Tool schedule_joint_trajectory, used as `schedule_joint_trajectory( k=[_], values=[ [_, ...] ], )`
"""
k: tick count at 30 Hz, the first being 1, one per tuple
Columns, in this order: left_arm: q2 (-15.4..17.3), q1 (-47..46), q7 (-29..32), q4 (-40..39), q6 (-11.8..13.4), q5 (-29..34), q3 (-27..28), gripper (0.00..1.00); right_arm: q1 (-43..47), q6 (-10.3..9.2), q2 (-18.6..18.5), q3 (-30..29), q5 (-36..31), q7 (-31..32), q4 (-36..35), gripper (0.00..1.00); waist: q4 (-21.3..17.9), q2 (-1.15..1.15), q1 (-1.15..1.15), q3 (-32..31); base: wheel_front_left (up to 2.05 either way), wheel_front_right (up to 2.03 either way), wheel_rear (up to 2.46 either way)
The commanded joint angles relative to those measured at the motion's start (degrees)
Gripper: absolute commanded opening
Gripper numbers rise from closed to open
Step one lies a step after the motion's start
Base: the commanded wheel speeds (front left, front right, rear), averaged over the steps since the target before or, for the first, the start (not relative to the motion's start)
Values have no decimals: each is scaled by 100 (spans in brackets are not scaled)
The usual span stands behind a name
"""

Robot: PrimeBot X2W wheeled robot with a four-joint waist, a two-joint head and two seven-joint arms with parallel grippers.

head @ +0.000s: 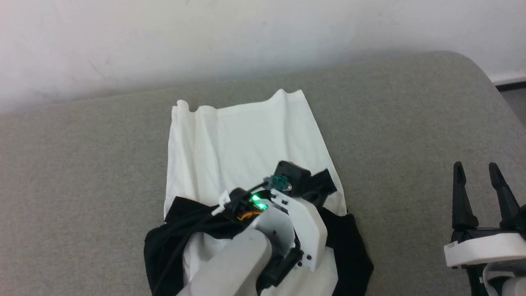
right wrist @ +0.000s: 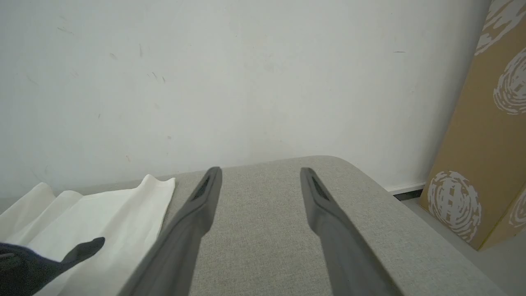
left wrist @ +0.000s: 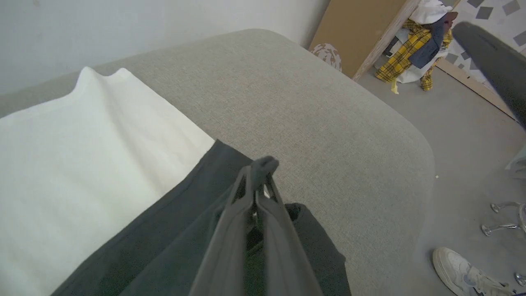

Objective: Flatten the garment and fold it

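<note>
The garment (head: pixel 238 139) lies on the grey padded table, its white body spread toward the wall with a few wrinkles. Its black sleeve (head: pixel 185 218) is folded across the near part. My left gripper (head: pixel 318 185) reaches over the shirt toward the right. In the left wrist view it (left wrist: pixel 261 172) is shut, with a bit of the black sleeve (left wrist: pixel 164 230) pinched at its tips, beside the white body (left wrist: pixel 82 156). My right gripper (head: pixel 476 166) stands open over bare table at the lower right. Its fingers (right wrist: pixel 259 172) are empty, and the white hem (right wrist: pixel 102 213) lies to their left.
The table (head: pixel 411 123) backs onto a white wall, and its rounded right corner (left wrist: pixel 411 139) drops to the floor. Beyond it are a brown cardboard panel (left wrist: pixel 353 28), a heap of plaid clothes (left wrist: pixel 415 45), chrome chair feet (left wrist: pixel 501 226) and a person's white shoe (left wrist: pixel 460 267).
</note>
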Motion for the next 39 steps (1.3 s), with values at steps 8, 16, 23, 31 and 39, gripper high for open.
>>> schedule_joint_trajectory(
  k=[8,16,23,31,39],
  values=[
    [-27,-60,-316,427,-75,-214,-971,0,-231,-5,16,153,83,-127,304,100,-133,0,0,368,0,0,0],
    [-28,-187,-735,503,-40,-731,-1457,100,-314,-5,16,215,12,-96,505,100,49,0,0,124,0,0,0],
    [397,-645,-1408,251,73,-863,-733,100,-224,-5,16,294,168,86,353,100,172,0,0,-84,0,0,0],
    [1881,-1558,-710,469,-90,-920,-48,100,-285,-5,16,672,316,465,-75,100,-56,0,0,316,0,0,0],
    [2840,-2536,436,1496,-787,-1290,245,100,-482,-5,16,949,470,489,-376,100,-552,0,0,1088,0,0,0]
  ],
)
